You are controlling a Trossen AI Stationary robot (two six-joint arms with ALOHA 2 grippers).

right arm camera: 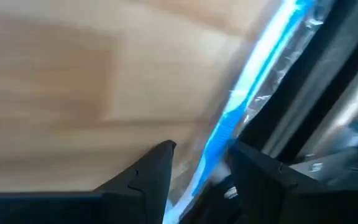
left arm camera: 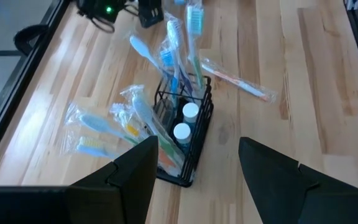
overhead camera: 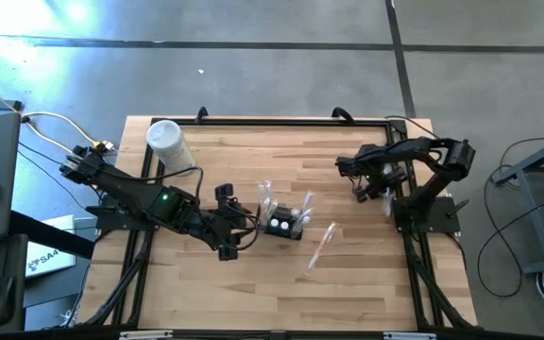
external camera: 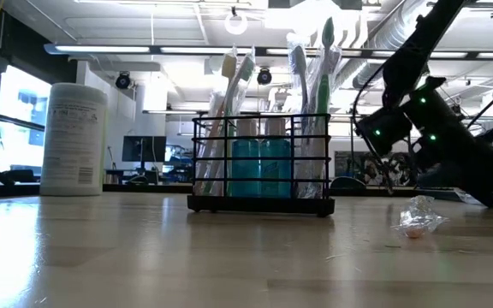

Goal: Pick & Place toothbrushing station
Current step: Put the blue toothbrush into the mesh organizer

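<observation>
Beside a wrapped blue toothbrush, right pincer; left pincer apart, empty.

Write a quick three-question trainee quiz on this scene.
1. True or false: the left gripper is shut on the rack.
2. The loose wrapped brush lies: A) in the rack; B) on the table beside the rack; C) in the left gripper.
3. What stands near the table's far left corner?

Key:
1. False: it is open, just short of the rack.
2. B.
3. The white container.
</observation>
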